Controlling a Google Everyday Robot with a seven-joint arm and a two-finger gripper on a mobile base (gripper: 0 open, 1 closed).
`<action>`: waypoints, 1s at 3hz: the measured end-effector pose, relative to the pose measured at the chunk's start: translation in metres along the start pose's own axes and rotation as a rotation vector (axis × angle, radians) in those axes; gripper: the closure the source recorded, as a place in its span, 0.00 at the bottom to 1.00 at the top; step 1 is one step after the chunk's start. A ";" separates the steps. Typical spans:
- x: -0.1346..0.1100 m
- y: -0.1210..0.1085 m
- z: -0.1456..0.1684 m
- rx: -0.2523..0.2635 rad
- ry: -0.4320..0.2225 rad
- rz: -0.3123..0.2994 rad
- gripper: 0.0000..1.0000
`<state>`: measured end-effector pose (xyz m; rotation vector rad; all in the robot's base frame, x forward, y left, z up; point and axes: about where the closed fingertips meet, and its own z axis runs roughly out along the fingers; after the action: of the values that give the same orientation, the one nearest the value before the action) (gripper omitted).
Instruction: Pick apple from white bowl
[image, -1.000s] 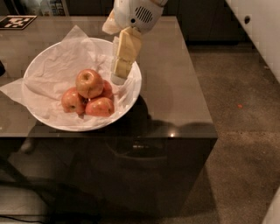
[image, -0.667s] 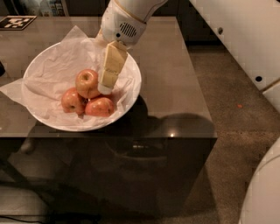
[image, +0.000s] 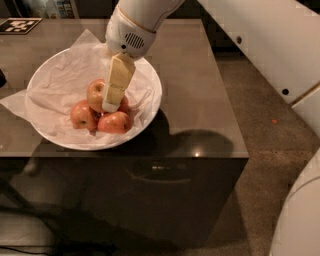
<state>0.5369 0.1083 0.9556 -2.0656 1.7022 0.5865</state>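
The white bowl (image: 150, 107) stands on the left part of a dark table and is lined with crumpled white tissue paper (image: 55, 82). The apple (image: 94, 93), golden yellow-orange, sits on top of three redder apples (image: 115, 123) in the middle of the bowl. My gripper (image: 110, 105) hangs down from the white wrist (image: 129, 37) into the bowl. Its tip is against the right side of the apple and covers part of it and of the red apple behind.
The dark glossy table (image: 200, 100) has its front edge just below the bowl and its right edge near the brown floor (image: 270, 150). A black-and-white marker tag (image: 20, 25) lies at the back left. White robot body parts (image: 280, 45) fill the right side.
The gripper has moved left and down, from the bowl's right rim to the right side of the golden apple. The apples and the bowl have not moved.
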 end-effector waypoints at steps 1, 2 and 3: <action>-0.001 -0.005 0.014 -0.006 0.010 0.016 0.00; 0.004 -0.007 0.026 -0.009 0.009 0.029 0.00; 0.012 -0.008 0.034 -0.002 0.003 0.043 0.00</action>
<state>0.5451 0.1183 0.9208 -2.0372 1.7519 0.5993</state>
